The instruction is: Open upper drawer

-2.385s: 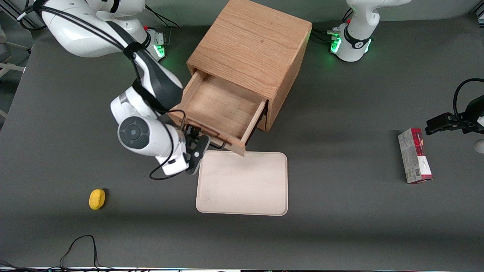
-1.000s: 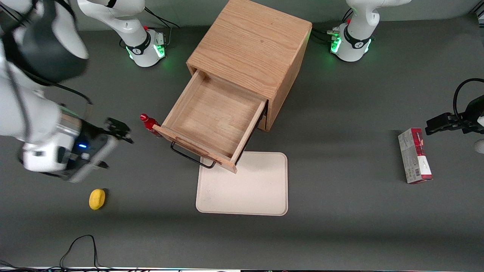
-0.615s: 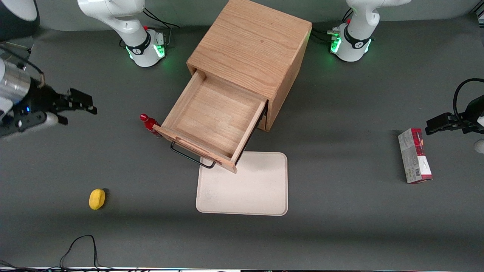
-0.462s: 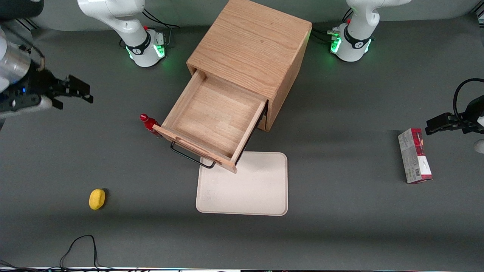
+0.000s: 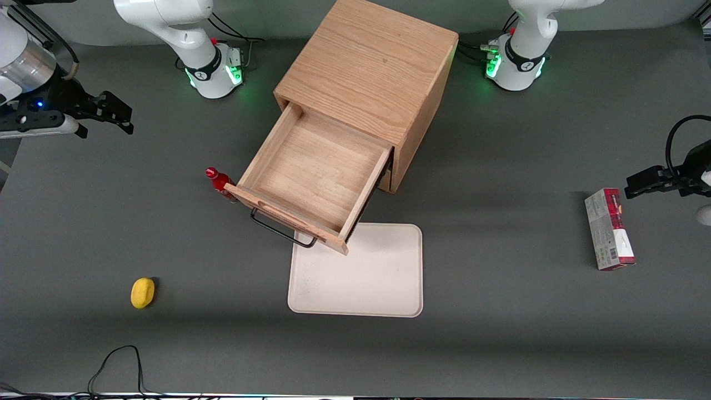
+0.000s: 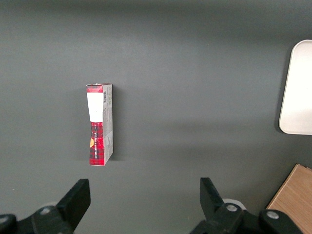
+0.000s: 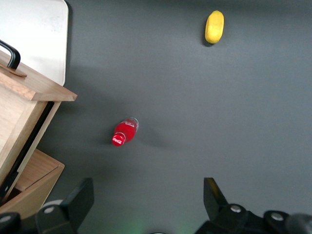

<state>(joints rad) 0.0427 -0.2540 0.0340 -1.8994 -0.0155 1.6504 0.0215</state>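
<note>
The claw (image 5: 119, 114) hangs high over the working arm's end of the table (image 5: 500, 344), its fingers (image 7: 80, 200) spread wide with nothing between them, and it touches nothing. Below it and well apart stands a small red bottle (image 7: 124, 132), upright on the table just beside the corner of the drawer (image 5: 316, 172); nearer the front camera than the claw, farther off, lies a yellow lump (image 5: 143, 292). The drawer itself sits well away from the claw toward the middle of the table, pulled a long way out of the cabinet (image 5: 366, 72), its empty wooden floor fully in sight and its black handle (image 5: 280, 230) jutting over the edge of a pale tray (image 5: 361, 283). Judging by that, the opening looks done, and the step in hand is the retreat. To do it well, the arm should keep its height and travel clear of the bottle, which would topple at a light knock, and should not swing back over the drawer front, where a brush could nudge it inward. A red box (image 5: 609, 228) lies far off toward the parked arm's end
</note>
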